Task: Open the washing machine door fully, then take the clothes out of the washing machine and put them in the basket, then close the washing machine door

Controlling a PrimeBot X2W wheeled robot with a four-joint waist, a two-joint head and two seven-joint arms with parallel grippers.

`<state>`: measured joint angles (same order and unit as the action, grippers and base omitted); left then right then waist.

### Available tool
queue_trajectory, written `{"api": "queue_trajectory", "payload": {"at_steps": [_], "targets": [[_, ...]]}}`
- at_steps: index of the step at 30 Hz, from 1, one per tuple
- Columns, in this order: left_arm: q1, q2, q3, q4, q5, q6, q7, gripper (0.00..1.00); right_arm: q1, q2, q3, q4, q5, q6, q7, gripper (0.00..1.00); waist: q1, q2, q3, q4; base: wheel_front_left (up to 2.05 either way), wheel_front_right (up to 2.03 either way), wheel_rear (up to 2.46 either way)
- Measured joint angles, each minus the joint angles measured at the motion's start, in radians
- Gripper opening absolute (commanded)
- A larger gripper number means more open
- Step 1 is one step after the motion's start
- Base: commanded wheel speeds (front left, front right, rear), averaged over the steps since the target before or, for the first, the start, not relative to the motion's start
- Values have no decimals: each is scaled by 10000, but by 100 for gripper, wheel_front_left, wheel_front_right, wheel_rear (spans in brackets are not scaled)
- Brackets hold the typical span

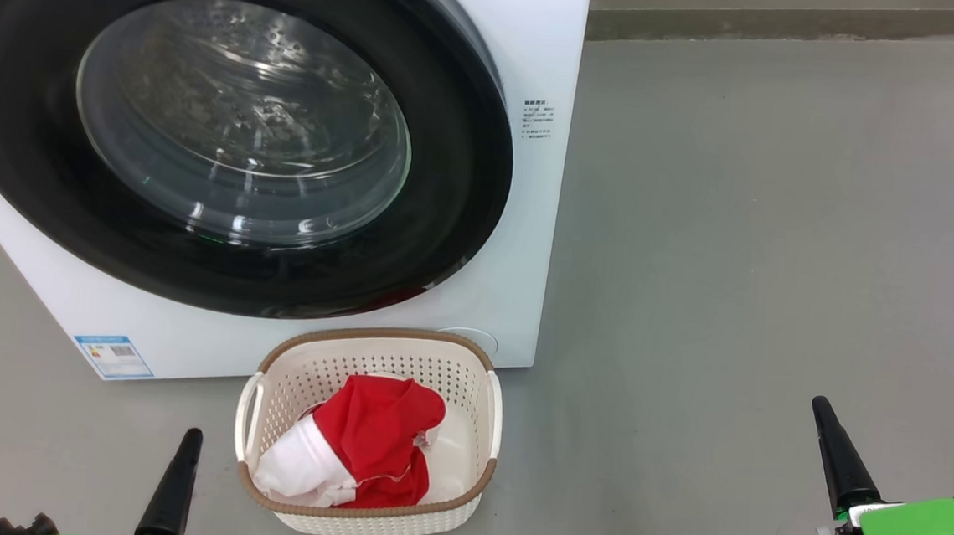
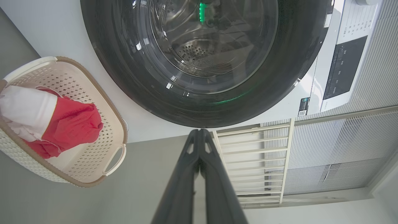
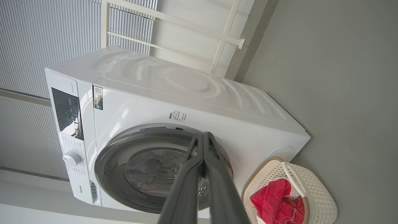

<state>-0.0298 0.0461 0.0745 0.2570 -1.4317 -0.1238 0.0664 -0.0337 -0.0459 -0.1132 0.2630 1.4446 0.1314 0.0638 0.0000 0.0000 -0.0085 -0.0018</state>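
the washing machine (image 1: pixel 533 179) stands on the grey floor (image 1: pixel 739 235) with its door (image 1: pixel 235 125) shut flat against the front, black rim all round and the steel drum visible through the glass. a small blue label (image 1: pixel 113 356) sits on the lower left corner of the front. the basket (image 1: pixel 293 372) stands on the floor just in front of the machine, below the lower right of the door. the clothes (image 1: pixel 373 436) lie bunched inside it, red fabric with a white part toward the near left corner. the left gripper (image 1: pixel 191 436) hangs low, near the basket's left side but not touching it, its fingers pressed together on nothing. the right gripper (image 1: pixel 824 413) is well off to the right above bare floor, fingers likewise together and empty.
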Motion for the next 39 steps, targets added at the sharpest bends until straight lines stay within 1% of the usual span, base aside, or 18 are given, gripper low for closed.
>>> {"api": "queue_trajectory", "payload": {"at_steps": [15, 20, 39], "targets": [[-373, -48, 40, 73, -1651, -2, 412, 0, -256, 40, -146, 61, 1448, -2, 435, 0, 0, 0, 116, 17, 0, 0, 0], [-380, -54, 46, 82, -1672, -2, 422, 0, -332, 42, -174, 65, 1641, -2, 435, 0, 0, 0, 116, 17, 0, 0, 0], [-380, -59, 48, 84, -1697, -2, 422, 0, -332, 42, -184, 65, 1643, -2, 435, 0, 0, 0, 116, 17, 0, 0, 0]]}}
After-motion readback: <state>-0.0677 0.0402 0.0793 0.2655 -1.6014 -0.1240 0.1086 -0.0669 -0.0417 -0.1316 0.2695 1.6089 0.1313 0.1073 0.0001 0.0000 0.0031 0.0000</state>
